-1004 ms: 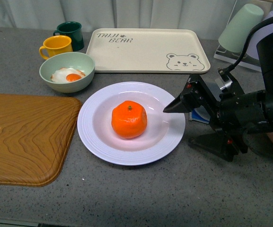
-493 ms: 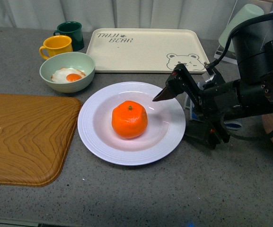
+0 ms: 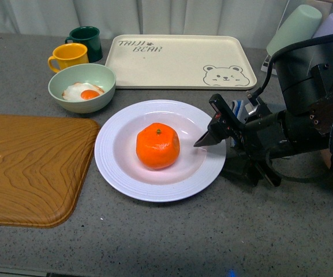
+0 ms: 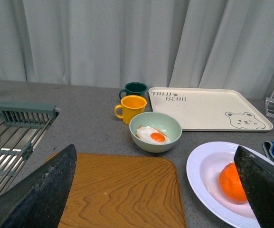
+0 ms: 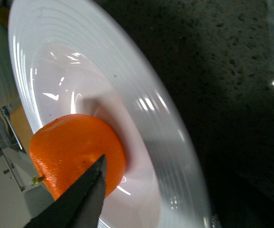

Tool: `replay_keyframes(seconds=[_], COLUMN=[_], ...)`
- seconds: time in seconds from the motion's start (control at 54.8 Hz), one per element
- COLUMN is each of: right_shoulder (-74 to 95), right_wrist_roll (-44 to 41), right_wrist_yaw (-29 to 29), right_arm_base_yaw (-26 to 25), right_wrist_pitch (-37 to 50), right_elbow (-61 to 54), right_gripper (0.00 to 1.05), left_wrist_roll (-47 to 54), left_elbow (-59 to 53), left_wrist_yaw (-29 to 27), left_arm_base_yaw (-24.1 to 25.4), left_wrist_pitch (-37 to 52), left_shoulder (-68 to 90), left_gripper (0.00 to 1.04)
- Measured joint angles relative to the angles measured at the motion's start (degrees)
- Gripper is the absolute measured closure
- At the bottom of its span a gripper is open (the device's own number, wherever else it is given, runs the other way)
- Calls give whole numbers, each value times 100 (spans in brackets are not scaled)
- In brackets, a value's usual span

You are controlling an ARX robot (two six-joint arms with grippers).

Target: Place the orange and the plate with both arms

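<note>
Since 0.5 s ago the right pincer (image 3: 215,154) has dropped: its upper fingertip, then raised above the plate's rim, now sits lower over the rim's right side. Orange and plate unmoved. The orange (image 3: 157,145) lies in the well of the plate (image 3: 120,167), stem dot up, just ahead of that upper fingertip and apart from it. Right pincer stands half open, closing: upper finger over the rim, lower finger down at the tabletop (image 3: 183,236) beside the plate edge, with the rim in the gap between them. Contact with the rim: cannot tell. The right wrist view shows the ridged rim (image 5: 141,109) close by, the orange (image 5: 77,147) beyond it, and one dark finger (image 5: 80,199) in front of the fruit. The left pincer (image 4: 155,154) is out of the front view; its own camera shows both fingers spread wide, gripping nothing, above the wooden board (image 4: 122,190). Ahead of it stands the pale green bowl (image 4: 146,142) with a fried egg (image 4: 152,135); past the bowl are the yellow mug (image 4: 132,108) and the dark green mug (image 4: 136,89). Orange and plate lie off by its right-hand finger. The cream bear tray (image 3: 178,60) lies behind the plate and the right pincer.
</note>
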Motion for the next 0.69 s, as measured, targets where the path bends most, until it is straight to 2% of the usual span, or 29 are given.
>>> replay_keyframes(seconds=[0.091, 0.237, 0.438, 0.694], right_shoulder=[20, 22, -98, -155], right_wrist_roll=[-15, -72, -72, -4], right_wrist_yaw=[55, -44, -273, -365], right_arm_base_yaw=[-7, -11, -55, -107], right_wrist_pitch=[-166, -337, -358, 348], right_elbow=[22, 74, 177, -114], right_gripper=[74, 91, 100, 101], left_wrist_roll=[0, 0, 0, 0], left_elbow=[0, 0, 0, 0], left_wrist_yaw=[2, 2, 0, 2], left_arm_base_yaw=[0, 0, 0, 0], left_wrist_pitch=[0, 0, 0, 0], left_shoulder=[0, 0, 0, 0], left_gripper=[7, 7, 7, 7])
